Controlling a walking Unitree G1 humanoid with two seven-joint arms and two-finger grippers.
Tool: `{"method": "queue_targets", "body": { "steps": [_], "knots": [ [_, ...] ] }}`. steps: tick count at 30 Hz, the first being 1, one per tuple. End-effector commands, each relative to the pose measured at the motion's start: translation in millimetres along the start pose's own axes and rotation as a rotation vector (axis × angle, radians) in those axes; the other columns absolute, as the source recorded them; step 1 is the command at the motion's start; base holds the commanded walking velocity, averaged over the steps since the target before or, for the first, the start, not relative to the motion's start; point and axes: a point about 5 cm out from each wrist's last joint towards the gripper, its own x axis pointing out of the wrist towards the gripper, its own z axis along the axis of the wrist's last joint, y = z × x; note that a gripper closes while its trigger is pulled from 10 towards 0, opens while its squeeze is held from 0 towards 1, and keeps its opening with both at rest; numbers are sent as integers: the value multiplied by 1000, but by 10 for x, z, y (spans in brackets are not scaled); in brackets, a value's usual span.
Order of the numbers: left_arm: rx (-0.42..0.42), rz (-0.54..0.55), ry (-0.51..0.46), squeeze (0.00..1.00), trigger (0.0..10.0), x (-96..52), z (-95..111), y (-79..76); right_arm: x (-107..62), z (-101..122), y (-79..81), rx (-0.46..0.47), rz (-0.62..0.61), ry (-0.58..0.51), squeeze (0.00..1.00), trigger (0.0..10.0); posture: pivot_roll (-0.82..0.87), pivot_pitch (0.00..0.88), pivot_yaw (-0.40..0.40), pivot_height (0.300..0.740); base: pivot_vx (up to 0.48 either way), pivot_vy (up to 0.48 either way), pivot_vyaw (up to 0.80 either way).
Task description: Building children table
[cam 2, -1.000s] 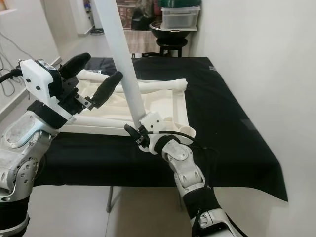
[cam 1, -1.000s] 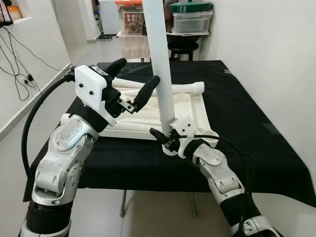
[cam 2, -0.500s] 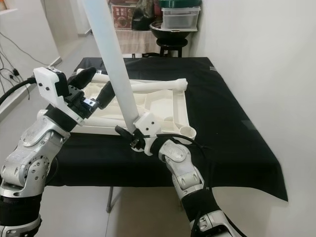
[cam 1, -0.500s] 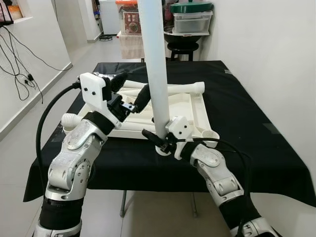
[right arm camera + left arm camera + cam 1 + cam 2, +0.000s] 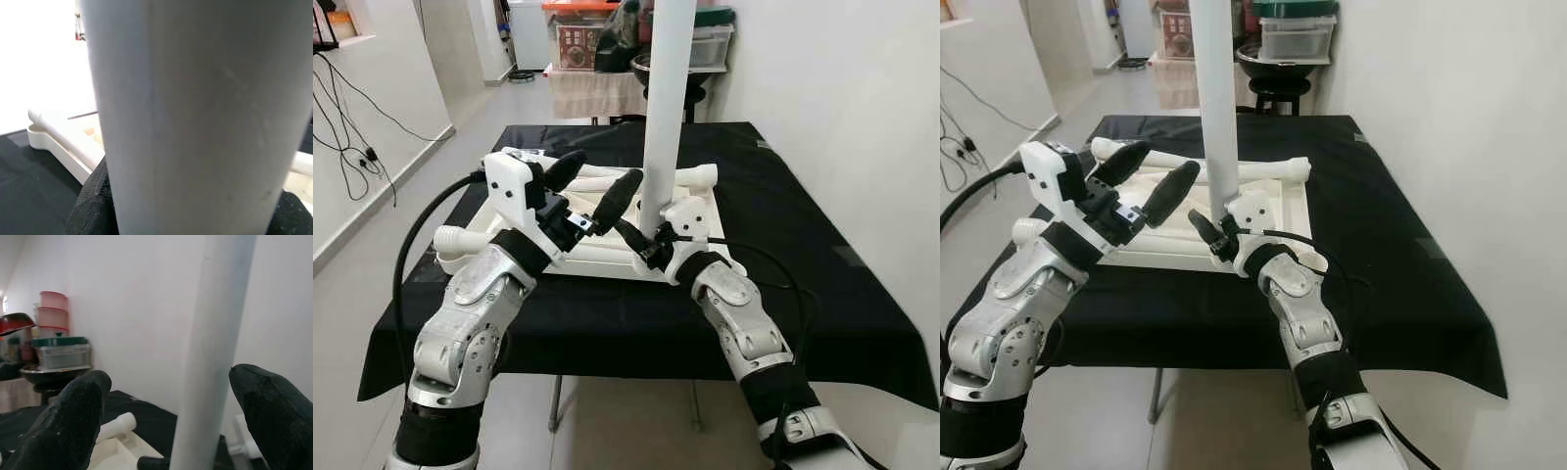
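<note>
Black-draped bench (image 5: 822,294). White tabletop (image 5: 700,211) lies upside down near its front edge. Right end effector (image 5: 646,240) pinches a leg (image 5: 664,108) upright at the tabletop's front right corner. Left end effector (image 5: 597,191), fingers spread, just beside the leg.

The leg (image 5: 665,108), tilted a second ago, has been brought upright and carried further over the tabletop (image 5: 705,220) by the right gripper (image 5: 644,243). The left gripper (image 5: 597,188) has been moved in beside the leg, its fingers (image 5: 73,423) spread but not around it.
</note>
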Motion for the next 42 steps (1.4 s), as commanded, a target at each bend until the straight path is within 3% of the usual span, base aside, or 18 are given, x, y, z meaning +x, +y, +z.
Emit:
{"method": "queue_targets", "body": {
  "steps": [1,3,6,15,16,19,20,41,42],
  "knots": [
    [-8,-20,7,0,10000,-16,-14,-33,16,-6,81,-27,39,4,0,10000,26,0,-13,740,0,0,0],
    [-8,-23,5,0,10000,-14,-13,-36,15,0,120,-58,66,0,0,10000,26,0,-13,740,0,0,0],
    [12,-19,4,0,10000,8,-17,-15,-2,16,300,-180,199,-8,0,10000,16,0,-10,740,0,0,0],
    [34,18,-10,0,10000,51,1,48,-26,48,486,-239,325,-40,0,10000,6,0,-4,740,0,0,0],
    [54,46,-11,0,8588,56,5,86,-31,30,495,-251,335,-32,0,10000,6,0,-6,740,0,0,0],
    [68,65,-12,0,8588,58,7,112,-33,16,493,-258,338,-25,0,10000,6,0,-7,740,0,0,0],
    [76,81,-18,0,0,54,16,135,-32,0,478,-266,333,-14,0,10000,3,0,-9,740,0,0,0],
    [83,65,-39,0,0,74,67,178,-20,-60,400,-238,276,29,0,10000,3,0,-3,740,0,0,0],
    [67,14,-18,0,0,77,56,152,-21,-55,411,-214,293,30,239,10000,3,0,-3,740,0,0,0]
  ]
}}
